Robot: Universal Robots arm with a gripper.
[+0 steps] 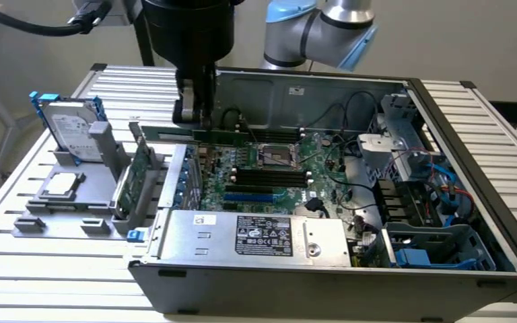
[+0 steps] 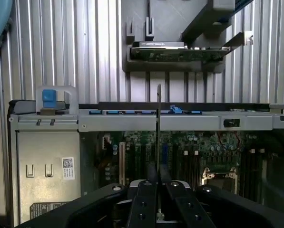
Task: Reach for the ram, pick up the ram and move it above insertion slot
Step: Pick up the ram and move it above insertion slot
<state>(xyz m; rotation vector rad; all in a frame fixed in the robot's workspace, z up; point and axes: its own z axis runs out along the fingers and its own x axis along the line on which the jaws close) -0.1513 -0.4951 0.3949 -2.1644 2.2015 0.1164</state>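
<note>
The ribbed metal surface (image 1: 474, 128) is carrying an open computer case (image 1: 330, 269) with its green motherboard (image 1: 268, 178) showing. Just beside the case, on the exterior view's left, a grey holder (image 1: 70, 195) is standing with a silver hard drive (image 1: 72, 128) in blue rails and a bigger green card (image 1: 132, 182) upright in it. The black gripper (image 1: 196, 121) is hanging over the case's back edge, its jaws nearly closed and pinching the ram (image 1: 200, 135) near its middle. The ram is sitting level in the air above the motherboard, touching nothing below it.
</note>
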